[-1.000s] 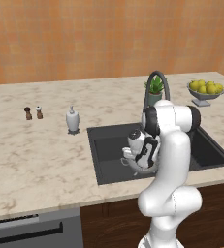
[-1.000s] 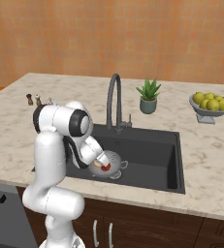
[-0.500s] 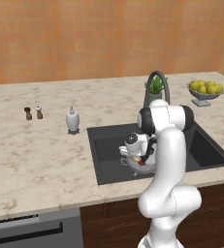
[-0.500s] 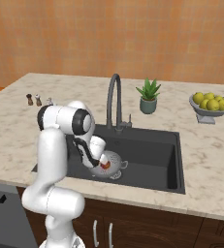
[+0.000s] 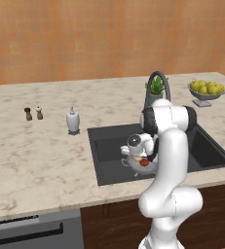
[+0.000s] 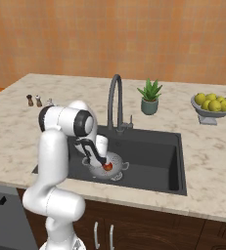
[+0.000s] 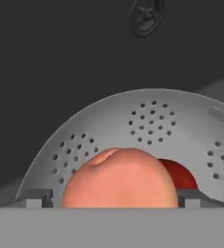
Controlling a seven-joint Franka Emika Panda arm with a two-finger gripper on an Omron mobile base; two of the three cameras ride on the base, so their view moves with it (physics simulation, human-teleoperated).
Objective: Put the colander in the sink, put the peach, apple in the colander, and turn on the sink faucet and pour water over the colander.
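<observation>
In the sink [image 6: 153, 156], hand view reveals peach [image 7: 118, 179] hiding apple [image 7: 179, 175].

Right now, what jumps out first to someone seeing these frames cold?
The white arm bent down into the dark sink, its pincer low over the silver colander on the basin floor. In the hand view the peach sits large between the fingertips, inside the colander, with the red apple peeking out behind it. The tall gooseneck faucet stands behind the sink; no water is visible.

Lemon bowl [image 6: 212, 110], potted plant [image 6: 150, 97], shakers [image 5: 33, 113]
</observation>
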